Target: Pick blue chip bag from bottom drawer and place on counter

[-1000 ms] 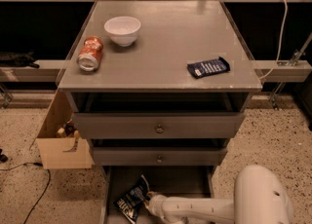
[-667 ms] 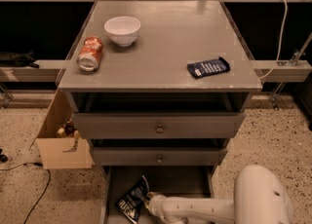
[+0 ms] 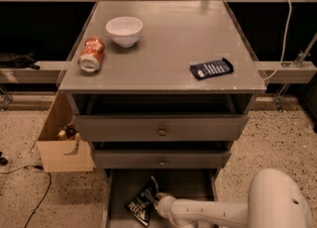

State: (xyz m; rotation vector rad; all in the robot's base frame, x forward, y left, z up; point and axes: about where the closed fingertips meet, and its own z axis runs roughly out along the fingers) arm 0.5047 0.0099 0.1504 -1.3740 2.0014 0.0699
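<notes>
The blue chip bag (image 3: pixel 143 200) lies crinkled in the open bottom drawer (image 3: pixel 185 185), left of its middle. My gripper (image 3: pixel 157 202) is at the end of the white arm that reaches in from the lower right, and it sits right against the bag's right edge. The counter (image 3: pixel 163 48) is the flat grey top of the cabinet above.
On the counter stand a white bowl (image 3: pixel 124 30), an orange can on its side (image 3: pixel 92 54) and a small flat dark-blue packet (image 3: pixel 211 68). Two upper drawers with round knobs (image 3: pixel 162 131) are closed. A cardboard box (image 3: pixel 62 145) stands on the floor at left. My white arm base (image 3: pixel 280 202) is at lower right.
</notes>
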